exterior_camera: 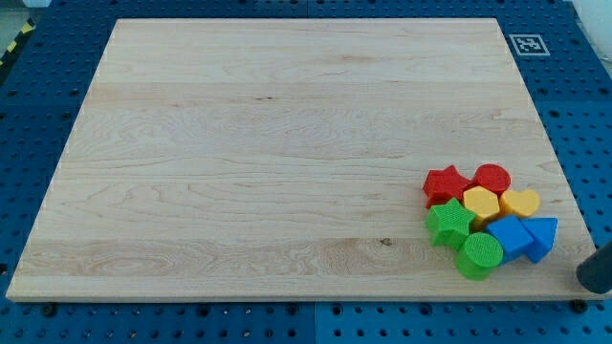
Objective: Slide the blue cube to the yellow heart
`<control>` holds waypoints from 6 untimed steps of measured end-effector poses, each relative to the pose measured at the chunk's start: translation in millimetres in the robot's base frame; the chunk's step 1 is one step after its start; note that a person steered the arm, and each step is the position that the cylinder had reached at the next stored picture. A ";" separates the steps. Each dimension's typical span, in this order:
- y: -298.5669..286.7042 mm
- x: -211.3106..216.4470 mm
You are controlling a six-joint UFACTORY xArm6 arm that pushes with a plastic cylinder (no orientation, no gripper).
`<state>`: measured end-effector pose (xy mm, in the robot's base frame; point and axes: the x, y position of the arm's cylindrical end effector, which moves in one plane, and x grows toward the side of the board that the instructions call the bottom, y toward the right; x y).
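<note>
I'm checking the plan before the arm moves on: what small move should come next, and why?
Probably bring my tip in toward the view's left and bottom, under the blue cube. My tip sits at the view's right edge, apart from the cluster. The yellow heart lies just above the cube, nearly touching, so a short upward nudge should suffice.

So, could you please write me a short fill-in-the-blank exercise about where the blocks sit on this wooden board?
1. All the blocks are clustered near the board's lower ____ corner in the view.
2. The blue cube touches the blue triangular block on the view's ____ side.
3. The yellow heart lies toward the view's ____ from the blue cube.
4. My tip sits to the view's ____ of the cluster.

Answers: right; right; top; right
</note>
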<state>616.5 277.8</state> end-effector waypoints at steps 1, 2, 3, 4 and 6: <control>-24.6 0.9; -40.4 1.6; -55.6 0.9; -77.0 1.0; -79.3 -11.0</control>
